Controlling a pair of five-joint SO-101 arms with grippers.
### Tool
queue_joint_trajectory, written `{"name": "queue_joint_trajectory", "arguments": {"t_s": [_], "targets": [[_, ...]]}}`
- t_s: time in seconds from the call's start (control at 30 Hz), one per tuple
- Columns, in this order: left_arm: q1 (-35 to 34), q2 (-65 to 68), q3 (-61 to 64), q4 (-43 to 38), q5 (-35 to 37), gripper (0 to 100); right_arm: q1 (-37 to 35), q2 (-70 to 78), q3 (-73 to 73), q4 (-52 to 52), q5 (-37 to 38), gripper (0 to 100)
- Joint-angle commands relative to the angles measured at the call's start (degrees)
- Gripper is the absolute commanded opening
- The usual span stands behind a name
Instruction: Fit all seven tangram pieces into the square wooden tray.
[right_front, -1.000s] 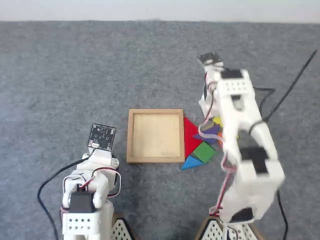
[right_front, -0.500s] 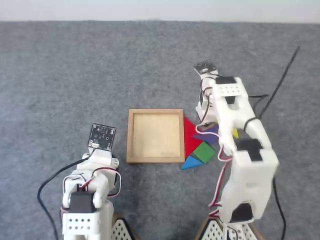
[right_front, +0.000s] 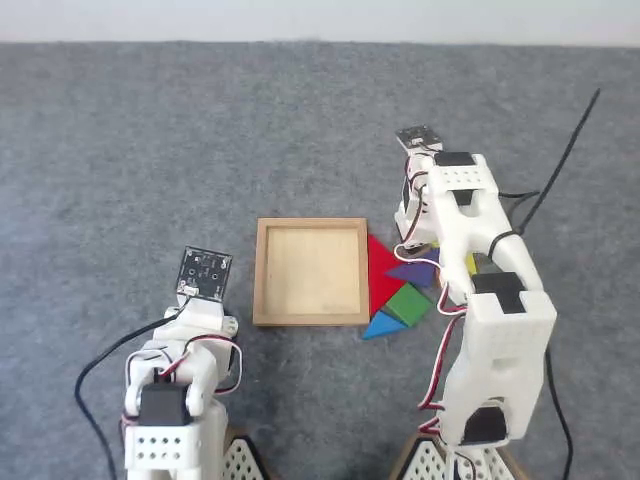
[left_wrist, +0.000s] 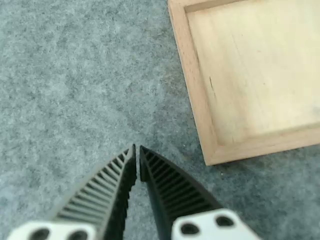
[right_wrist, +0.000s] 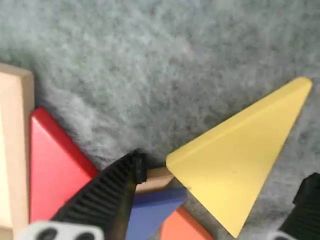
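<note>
Seen from above, the tray (right_front: 312, 224) held no piece. The loose pieces lay huddled against its side nearer the right arm (right_front: 470, 240), whose wrist end hung over them. The left arm (right_front: 175, 390) sat folded on the tray's other side.

In the left wrist view, the left pincer (left_wrist: 137, 150) had its jaws drawn together on nothing, over bare carpet. A corner of the tray lay just ahead of its tips and to one side, not touching them.

In the right wrist view, the right pincer (right_wrist: 222, 172) stood wide, with the yellow triangle (right_wrist: 240, 155) between its jaws. One ribbed finger (right_wrist: 117, 192) ended at that triangle's blunt corner, just beside the red triangle (right_wrist: 55, 170) and over a blue-violet piece (right_wrist: 152, 207). An orange piece (right_wrist: 187, 227) lay close under the pincer.

The step looked like the grasp of the yellow triangle. It would go best with the jaws lowered astride two flat edges. The ribbed finger should stay clear of the blue-violet neighbour, lest that piece be dragged along.

No writing could be read on tray or pieces.
</note>
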Motion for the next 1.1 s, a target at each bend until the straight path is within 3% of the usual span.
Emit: {"name": "queue_joint_trajectory", "arguments": {"t_s": [0.0, 0.13, 0.37, 0.63, 0.87, 1.07], "targets": [[-0.18, -1.14, -0.66, 0.26, 0.53, 1, 1.71, -0.22, -2.73, 0.04, -0.53, 44.6], [-0.18, -1.14, -0.66, 0.26, 0.53, 1, 3.03, -0.13, -2.73, -1.45, -1.41, 44.6], [-0.18, -1.14, -0.66, 0.26, 0.53, 1, 5.41, -0.04, -1.67, -2.86, -10.20, 44.6], [-0.18, -1.14, -0.66, 0.26, 0.53, 1, 3.21, 2.24, -3.96, -4.00, -8.44, 44.6], [-0.18, -1.14, -0.66, 0.26, 0.53, 1, 2.51, 5.14, -7.65, -4.35, -24.62, 44.6], [-0.18, -1.14, -0.66, 0.26, 0.53, 1, 3.03, 6.02, -8.88, -2.33, -25.76, 44.6]]}}
